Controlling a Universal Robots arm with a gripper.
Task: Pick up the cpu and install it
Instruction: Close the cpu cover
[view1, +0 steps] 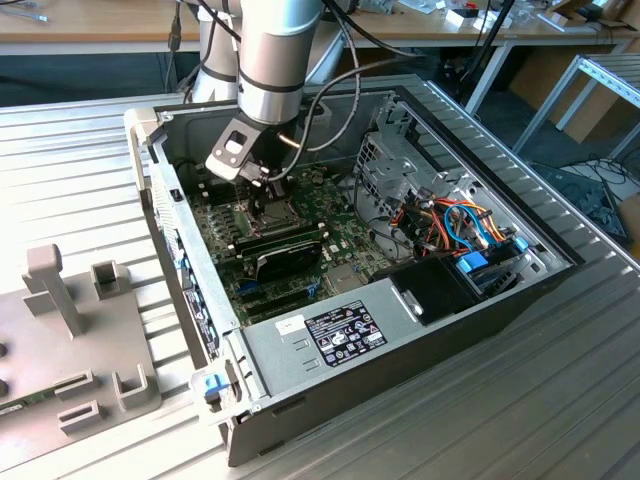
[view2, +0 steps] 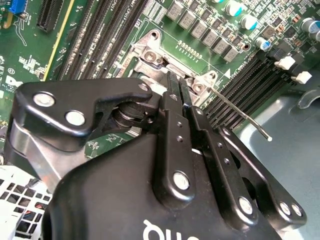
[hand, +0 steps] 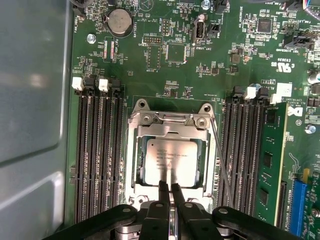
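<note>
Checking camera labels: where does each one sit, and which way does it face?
Exterior view: off the arm, raised, looking down into the open case; the arm reaches into it.
First wrist view: on the wrist, looking straight down on the board; the gripper is over the cpu edge.
Second wrist view: on the wrist, slanting across the board past the gripper's body.
Shared: both wrist views show the gripper and the socket frame.

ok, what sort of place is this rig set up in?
Probably a robotics lab or workshop: an open computer case on a slatted metal table, the robot arm reaching into it, and cluttered wooden desks with cables behind.
</note>
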